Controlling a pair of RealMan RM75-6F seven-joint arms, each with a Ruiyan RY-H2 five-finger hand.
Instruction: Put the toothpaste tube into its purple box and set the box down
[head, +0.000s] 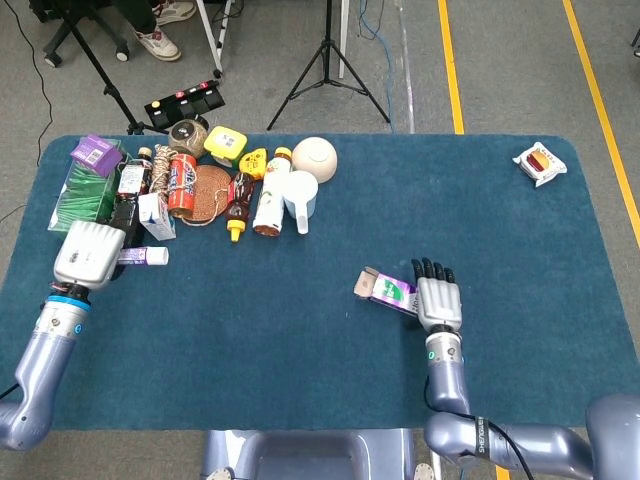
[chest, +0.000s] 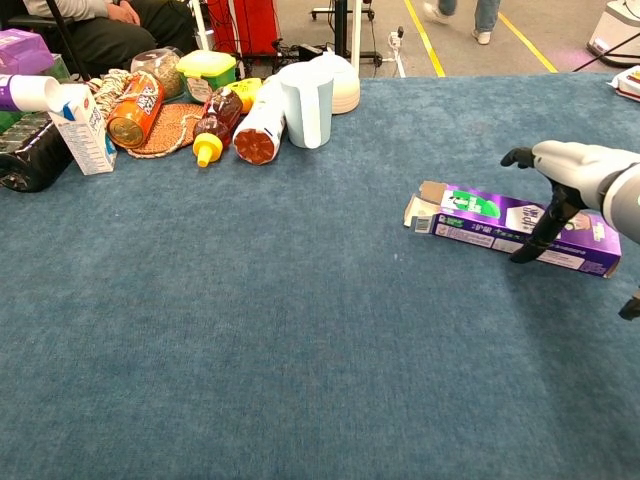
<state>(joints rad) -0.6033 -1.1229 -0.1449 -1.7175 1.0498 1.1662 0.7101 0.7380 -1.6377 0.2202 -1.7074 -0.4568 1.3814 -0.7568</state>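
Head view: the right hand (head: 440, 300) hovers over the box (head: 386, 291) at lower centre, hiding its right half; fingers spread, nothing held. At left, the left hand (head: 89, 254) grips the tube (head: 146, 256), mostly covering it.

Chest view: the box (chest: 470, 215) lies flat on the worktop (chest: 300, 330), flap open leftward, right hand (chest: 575, 170) above its right end. Only the tube's cap end (chest: 30, 92) shows, upper left; left hand out of frame.

No text legible anywhere. Purple box (chest: 515, 228) near table's right edge carries green-and-white panels with print — too small to read. Orange can (chest: 136, 108) by far left corner shows dark lettering, blurred. Small white carton (chest: 82, 128) beside it has blue markings, unreadable. Yellow-lidded jar (head: 225, 143) at far edge bears label — not decipherable. Purple packet (head: 96, 153) in far left corner has white patch, no readable characters.
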